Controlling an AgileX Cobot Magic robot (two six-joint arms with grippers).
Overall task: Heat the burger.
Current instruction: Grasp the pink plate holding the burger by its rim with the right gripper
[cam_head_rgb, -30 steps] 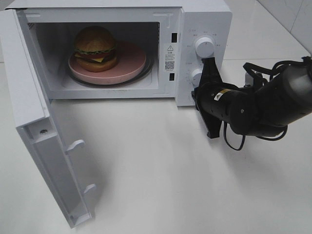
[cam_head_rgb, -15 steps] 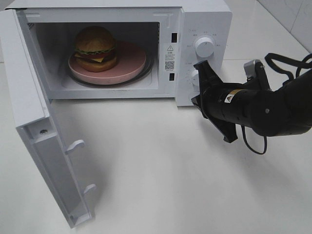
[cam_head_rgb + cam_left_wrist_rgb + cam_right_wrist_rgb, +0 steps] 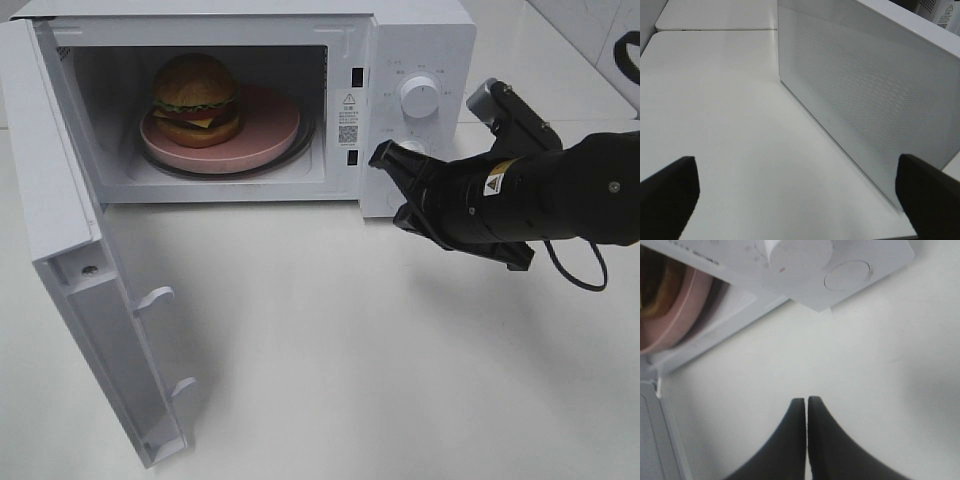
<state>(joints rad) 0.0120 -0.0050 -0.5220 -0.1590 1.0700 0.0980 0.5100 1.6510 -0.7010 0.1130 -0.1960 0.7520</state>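
Now the right gripper (image 3: 386, 160), fingers pressed together, has rolled from upright to a slant, upper left to lower right, still in front of the control panel (image 3: 440, 130). Nothing else has moved — the burger (image 3: 196, 98) sits on its pink plate (image 3: 270, 135) inside the cavity at upper left, and the door (image 3: 70, 250) hangs wide open. The left gripper (image 3: 799, 187), spread wide, sits beside the door's outer face. Heating cannot start yet — shutting the door looks like the step due
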